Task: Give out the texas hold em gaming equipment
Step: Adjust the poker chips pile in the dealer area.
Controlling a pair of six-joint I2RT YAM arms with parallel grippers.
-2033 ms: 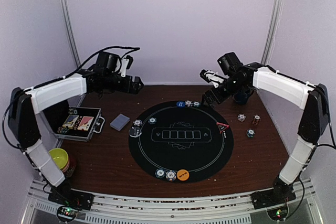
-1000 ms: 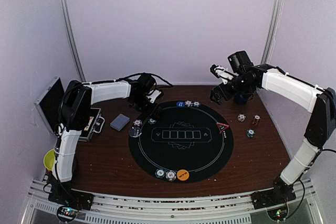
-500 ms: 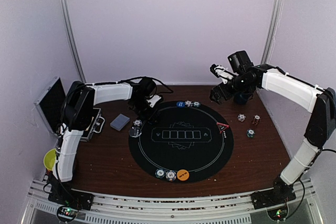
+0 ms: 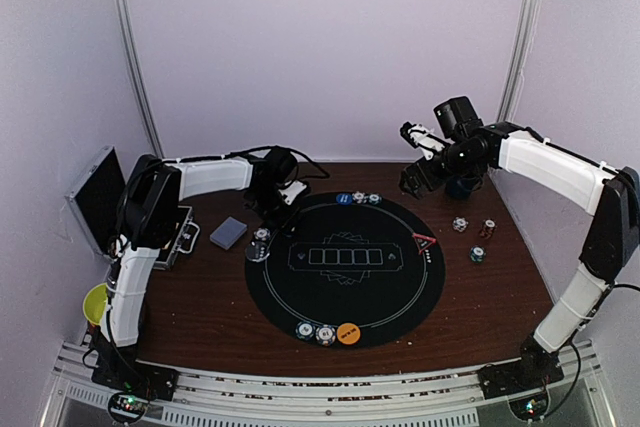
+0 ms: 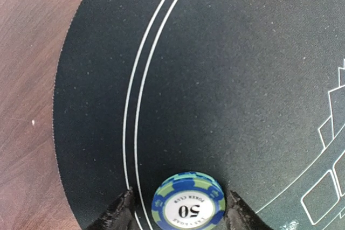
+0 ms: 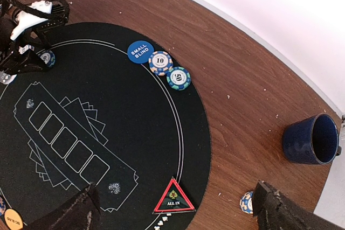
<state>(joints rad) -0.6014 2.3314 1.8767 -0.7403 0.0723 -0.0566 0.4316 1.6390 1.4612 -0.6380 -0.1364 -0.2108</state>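
Poker chip point(image 5: 187, 205) between left hand point(image 5: 178, 215) fingers; blue cup point(image 6: 311, 139) upright.

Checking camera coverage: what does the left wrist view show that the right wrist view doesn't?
Left wrist only: the 50 printed on the chip, and how closely the fingers of the left pincer flank it. Right wrist only: small-blind button, 10 chip, other 50 chip, all-in triangle, blue cup, and the open right pincer. Both: mat, table, and the left pincer with that chip, small and distant in the right wrist view.
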